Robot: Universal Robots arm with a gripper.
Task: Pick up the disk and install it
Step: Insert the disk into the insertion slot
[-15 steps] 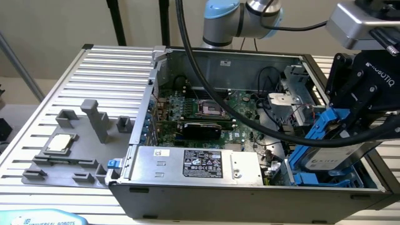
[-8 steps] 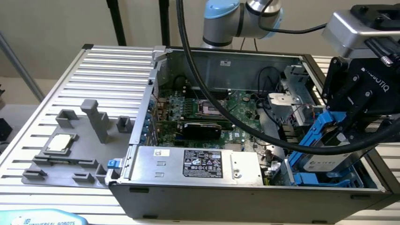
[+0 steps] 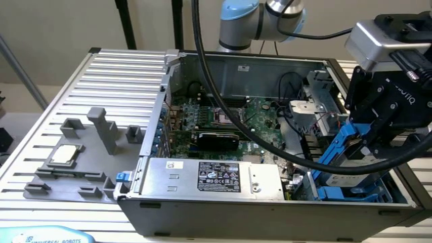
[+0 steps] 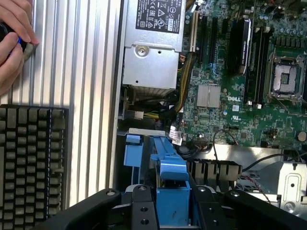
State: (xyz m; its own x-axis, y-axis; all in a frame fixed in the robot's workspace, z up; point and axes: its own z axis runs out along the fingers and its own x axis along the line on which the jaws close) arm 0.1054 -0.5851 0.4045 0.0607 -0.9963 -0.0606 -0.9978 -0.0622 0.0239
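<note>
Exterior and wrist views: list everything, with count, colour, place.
table: one, ribbed silver, under everything
computer case: one, grey, open, on table
motherboard: one, green, inside case
power supply: one, silver, inside case
fixture: one, grey, on table
CPU chip: one, silver, on fixture
keyboard: one, dark, outside case
cable: one, black, across case
disk: one, blue-framed, in pincer, at case's bay
person's hand: unclear count, near keyboard
arm: one, grey-blue, behind case
pincer: one, black, shut on disk
</note>
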